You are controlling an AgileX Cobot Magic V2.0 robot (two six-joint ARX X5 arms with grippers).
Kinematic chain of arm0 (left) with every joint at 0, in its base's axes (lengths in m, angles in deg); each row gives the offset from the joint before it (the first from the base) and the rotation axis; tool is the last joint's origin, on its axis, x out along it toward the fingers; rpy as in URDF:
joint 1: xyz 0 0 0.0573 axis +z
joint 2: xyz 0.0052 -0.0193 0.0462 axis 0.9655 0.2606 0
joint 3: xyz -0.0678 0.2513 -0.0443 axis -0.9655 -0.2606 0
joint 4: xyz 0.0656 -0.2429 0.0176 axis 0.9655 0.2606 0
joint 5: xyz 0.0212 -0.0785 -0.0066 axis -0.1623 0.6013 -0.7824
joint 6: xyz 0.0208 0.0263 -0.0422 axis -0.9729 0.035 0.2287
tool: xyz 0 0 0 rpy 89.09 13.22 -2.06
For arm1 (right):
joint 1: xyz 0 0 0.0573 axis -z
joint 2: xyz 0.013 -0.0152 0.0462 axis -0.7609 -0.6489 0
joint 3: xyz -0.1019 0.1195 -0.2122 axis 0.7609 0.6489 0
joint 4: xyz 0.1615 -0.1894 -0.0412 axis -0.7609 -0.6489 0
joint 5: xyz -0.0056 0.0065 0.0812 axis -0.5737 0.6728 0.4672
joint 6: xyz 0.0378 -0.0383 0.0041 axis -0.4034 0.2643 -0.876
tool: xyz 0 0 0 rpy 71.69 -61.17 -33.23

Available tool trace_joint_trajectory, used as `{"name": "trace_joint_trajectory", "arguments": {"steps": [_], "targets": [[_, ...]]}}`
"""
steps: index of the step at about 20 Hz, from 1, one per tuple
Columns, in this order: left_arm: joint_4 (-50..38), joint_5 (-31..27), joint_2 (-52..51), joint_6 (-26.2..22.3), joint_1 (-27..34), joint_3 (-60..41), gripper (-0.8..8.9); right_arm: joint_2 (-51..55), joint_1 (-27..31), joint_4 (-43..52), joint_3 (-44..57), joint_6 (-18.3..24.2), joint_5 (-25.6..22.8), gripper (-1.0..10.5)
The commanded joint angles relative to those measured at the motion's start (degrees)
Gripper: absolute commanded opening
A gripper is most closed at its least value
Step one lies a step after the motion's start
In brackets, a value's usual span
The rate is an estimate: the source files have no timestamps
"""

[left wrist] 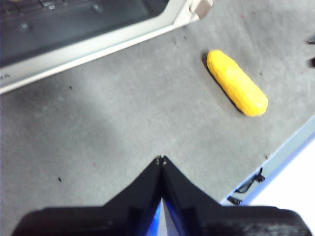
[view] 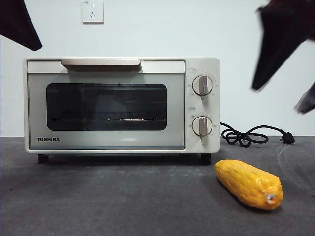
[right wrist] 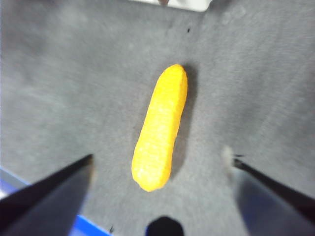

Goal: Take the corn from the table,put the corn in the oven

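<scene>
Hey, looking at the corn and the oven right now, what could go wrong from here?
The oven door is shut, so the corn cannot go in until it is opened. The corn is round and glossy, lying loose on the table; it may roll or slip when the open right gripper above it closes. The left gripper is shut and would probably have to pull the door handle.

front: low, level | wrists: above | shared: corn (right wrist: 160, 130)
</scene>
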Motion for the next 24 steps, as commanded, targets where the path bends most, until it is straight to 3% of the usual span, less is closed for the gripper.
{"name": "trace_joint_trajectory", "arguments": {"steps": [1, 5, 12, 13, 16, 18, 24], "targets": [[0.57, -0.17, 0.13, -0.96, -0.26, 0.07, -0.05, -4.50, -3.56, 3.65, -0.15, -2.43, -1.62, 5.1], [0.68, -0.17, 0.13, -0.96, -0.26, 0.07, -0.05, -13.25, -7.65, 8.50, -0.15, -5.05, -5.95, 5.1], [0.61, -0.17, 0.15, -1.38, -0.26, 0.07, -0.05, -24.37, -9.14, 12.68, -0.15, -6.62, -7.02, 5.0], [0.63, -0.20, 0.13, -1.46, -0.24, 0.07, -0.05, -24.98, -9.14, 12.68, -0.15, -6.99, -7.02, 4.6], [0.44, -0.22, 0.15, -1.55, -0.24, 0.07, -0.05, -25.44, -9.16, 12.39, -0.15, -6.95, -6.99, 1.2], [-0.33, -0.22, 0.15, -1.53, -0.24, 0.07, -0.05, -25.44, -9.18, 12.20, -0.22, -6.93, -6.95, -0.2], [-10.75, -0.24, 0.46, -1.31, -0.24, 0.07, -0.05, -23.19, -14.60, 12.07, -1.86, -7.10, -3.30, -0.1]]}}
